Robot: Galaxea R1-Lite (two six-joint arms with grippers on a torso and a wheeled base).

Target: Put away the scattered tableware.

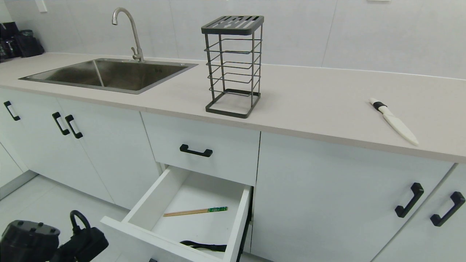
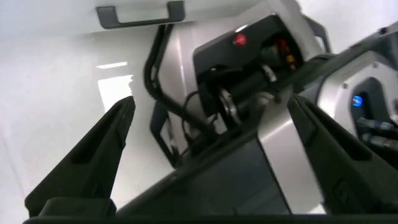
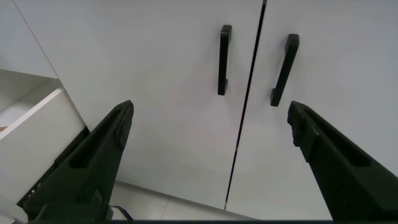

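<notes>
Chopsticks [image 1: 195, 211] lie in the open drawer [image 1: 151, 198], whose front runs off the head view's edge; the white knife [image 1: 394, 121] rests on the counter [image 1: 320, 98], well right of the wire rack [image 1: 233, 65]. On the left gripper [image 2: 211, 102] the jaws stand wide apart. On the right gripper [image 3: 210, 107] they likewise gape, facing closed cabinet doors [image 3: 155, 93].

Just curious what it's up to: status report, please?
Left gripper open, empty. Right gripper open, empty, facing cabinet doors. Chopsticks in open drawer. Knife on countertop, apart from rack.

Seen from head height, looking down over table [image 1: 309, 105] and open drawer [image 1: 145, 203]; from right wrist, close on cabinet doors [image 3: 186, 137], sharing the drawer's edge.
</notes>
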